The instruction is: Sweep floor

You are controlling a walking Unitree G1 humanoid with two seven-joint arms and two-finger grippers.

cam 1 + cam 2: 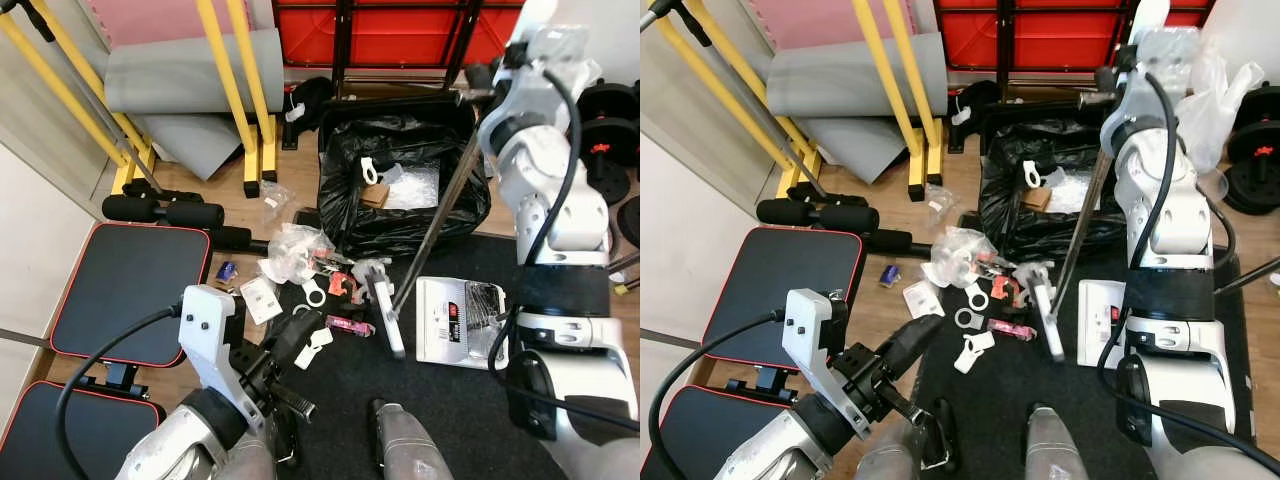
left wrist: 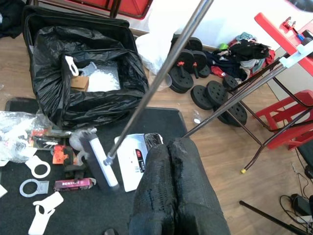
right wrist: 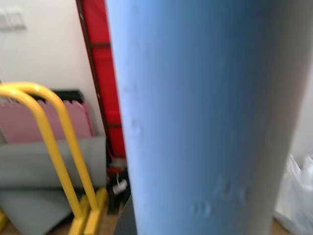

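Right gripper (image 1: 478, 78) fingers hidden behind the wrist, gripping the broom handle (image 1: 440, 205). Right arm raised over the black bin bag (image 1: 400, 190). Broom head (image 1: 384, 318) just before the bag, beside litter (image 1: 330, 290). Left gripper (image 1: 902, 350) pinched together, empty. Bag holds white plastic, cardboard.

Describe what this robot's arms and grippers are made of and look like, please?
Both arms are silver-white shells with dark joints. The right arm has a black band and a black cable looping alongside. The left arm carries a boxy white wrist block, a black cable, and the left gripper with textured black fingers.
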